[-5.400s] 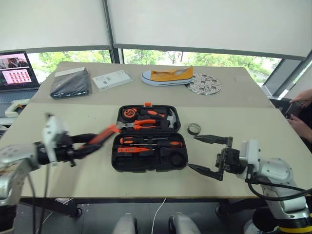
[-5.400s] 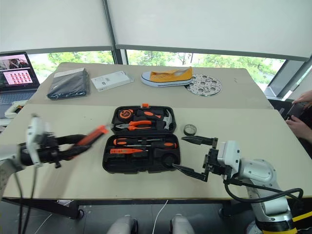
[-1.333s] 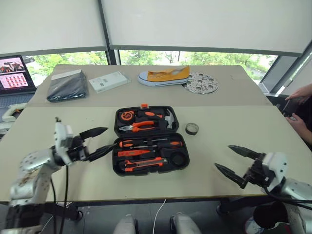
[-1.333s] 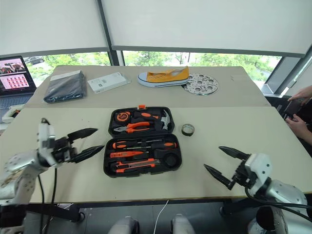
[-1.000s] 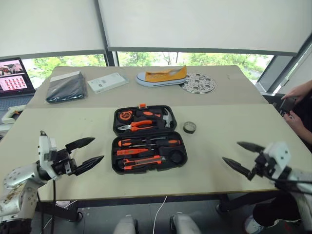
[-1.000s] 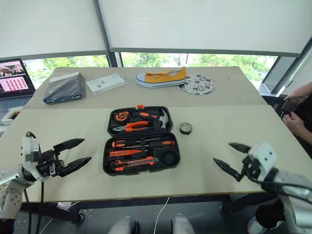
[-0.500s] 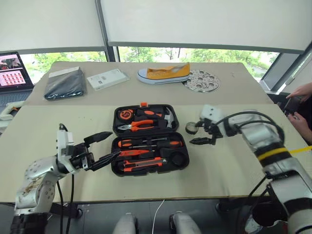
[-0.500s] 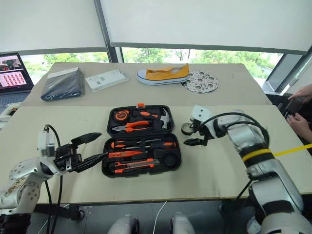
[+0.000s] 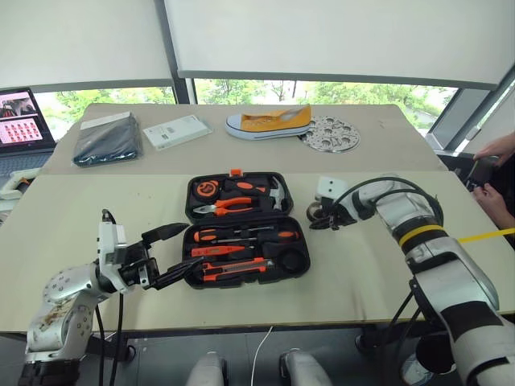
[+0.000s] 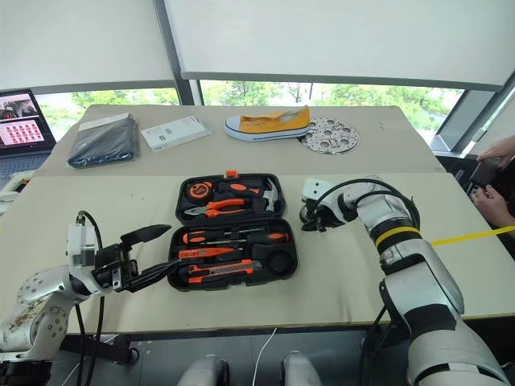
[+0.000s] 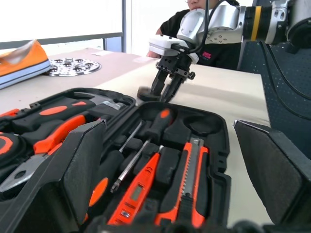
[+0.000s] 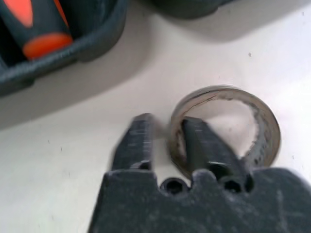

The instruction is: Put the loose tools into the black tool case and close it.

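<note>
I see the open black tool case (image 9: 245,229) holding its tools; my right claw (image 12: 165,141) pinches the tape roll (image 12: 228,128) on the counter (image 9: 378,265); my left claw (image 9: 165,256) gapes empty. Stowing and closing remain.

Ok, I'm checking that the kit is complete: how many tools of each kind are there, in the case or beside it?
Screwdrivers: 3
Utility knife: 1
Pliers: 1
Hammer: 1
Tape measure: 1
Tape roll: 1
Total: 8
</note>
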Action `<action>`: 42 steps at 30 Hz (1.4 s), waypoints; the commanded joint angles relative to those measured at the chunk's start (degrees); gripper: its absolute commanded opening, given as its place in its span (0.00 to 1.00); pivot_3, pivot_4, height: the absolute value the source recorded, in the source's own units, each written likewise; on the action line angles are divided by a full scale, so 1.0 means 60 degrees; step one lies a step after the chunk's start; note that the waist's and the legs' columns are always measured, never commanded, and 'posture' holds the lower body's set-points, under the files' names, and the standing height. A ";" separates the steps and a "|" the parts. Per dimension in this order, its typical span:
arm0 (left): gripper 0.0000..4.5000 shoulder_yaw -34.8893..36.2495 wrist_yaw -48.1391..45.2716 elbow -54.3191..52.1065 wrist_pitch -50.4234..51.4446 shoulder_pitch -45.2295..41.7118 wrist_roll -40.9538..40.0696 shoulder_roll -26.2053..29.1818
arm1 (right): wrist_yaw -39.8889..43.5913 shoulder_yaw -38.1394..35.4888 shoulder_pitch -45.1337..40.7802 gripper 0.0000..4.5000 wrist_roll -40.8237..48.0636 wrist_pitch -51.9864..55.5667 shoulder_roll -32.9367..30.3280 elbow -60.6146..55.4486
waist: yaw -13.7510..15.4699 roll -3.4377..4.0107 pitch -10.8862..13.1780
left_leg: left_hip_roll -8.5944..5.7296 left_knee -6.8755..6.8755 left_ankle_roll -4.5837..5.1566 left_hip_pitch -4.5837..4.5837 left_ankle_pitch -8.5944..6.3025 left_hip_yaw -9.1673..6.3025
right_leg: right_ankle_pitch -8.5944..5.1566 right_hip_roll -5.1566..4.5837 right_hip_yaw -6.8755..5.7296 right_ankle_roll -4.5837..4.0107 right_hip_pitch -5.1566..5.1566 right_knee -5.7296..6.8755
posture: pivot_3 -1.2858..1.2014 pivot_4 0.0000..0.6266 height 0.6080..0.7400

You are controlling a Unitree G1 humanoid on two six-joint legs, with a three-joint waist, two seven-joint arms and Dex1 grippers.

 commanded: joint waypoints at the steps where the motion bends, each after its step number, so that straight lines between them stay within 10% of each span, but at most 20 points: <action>1: 1.00 0.0103 -0.0133 -0.0314 -0.0207 0.0066 0.0026 0.0154 | 0.1255 -0.0554 -0.0155 0.01 0.0523 -0.0082 -0.0453 -0.0673 | 0.0004 0.0001 0.0001 | 0.0000 0.0000 0.0000 0.0001 0.0000 0.0000 | 0.0000 0.0001 0.0000 0.0000 0.0000 0.0001 | 0.52 0.24 1.00; 6: 1.00 0.0146 -0.0214 -0.0412 -0.0095 0.0168 -0.0042 0.0289 | 0.3607 -0.1333 0.0708 0.01 0.3299 0.2348 -0.0842 -0.4513 | -0.0036 0.0017 0.0010 | 0.0013 -0.0001 0.0003 -0.0017 -0.0004 -0.0001 | 0.0000 0.0007 0.0005 -0.0001 -0.0019 0.0004 | 0.52 0.24 1.00; 12: 1.00 0.0206 -0.0374 -0.0500 -0.0082 0.0537 -0.0045 0.0505 | 0.3028 -0.0745 0.2197 0.01 0.4698 0.5943 -0.1139 -0.8803 | 0.0019 0.0017 0.0011 | 0.0016 -0.0001 0.0005 -0.0011 -0.0006 -0.0005 | -0.0003 0.0010 0.0000 -0.0006 -0.0022 0.0028 | 0.52 0.24 1.00; 25: 1.00 0.0080 -0.0236 -0.0670 -0.0220 0.0717 0.0042 0.0401 | 0.1221 0.0539 0.2952 0.01 0.3008 0.6271 -0.1557 -0.9011 | 0.0036 0.0015 0.0012 | 0.0012 0.0025 -0.0016 0.0010 0.0012 -0.0003 | -0.0036 0.0018 0.0011 0.0028 -0.0031 0.0084 | 0.52 0.24 1.00; 35: 1.00 0.0533 0.0587 -0.0384 0.0006 0.0514 0.0029 0.0426 | 0.1810 -0.0917 0.2779 0.73 0.4646 0.6432 -0.1532 -0.9641 | 0.0037 0.0014 0.0013 | 0.0012 0.0028 -0.0015 0.0005 0.0012 -0.0003 | -0.0035 0.0019 0.0013 0.0027 -0.0033 0.0082 | 0.52 0.24 1.00; 38: 1.00 0.0841 0.1436 0.0191 0.0430 0.0214 0.0232 0.0603 | 0.2006 -0.2270 0.2932 0.76 0.5674 0.6347 -0.1673 -0.9488 | 0.0037 0.0010 0.0017 | 0.0012 0.0028 -0.0015 -0.0002 0.0013 -0.0004 | -0.0033 0.0020 0.0016 0.0024 -0.0039 0.0085 | 0.52 0.24 1.00; 42: 0.74 0.0894 0.2983 0.1121 0.0787 -0.0449 0.1179 0.0759 | 0.0277 -0.2567 0.2986 0.77 0.4511 0.5495 -0.1599 -0.7991 | 0.0043 -0.0006 0.0015 | 0.0012 0.0028 -0.0015 0.0023 0.0012 -0.0004 | -0.0044 0.0020 0.0014 0.0043 -0.0014 0.0082 | 0.52 0.24 1.00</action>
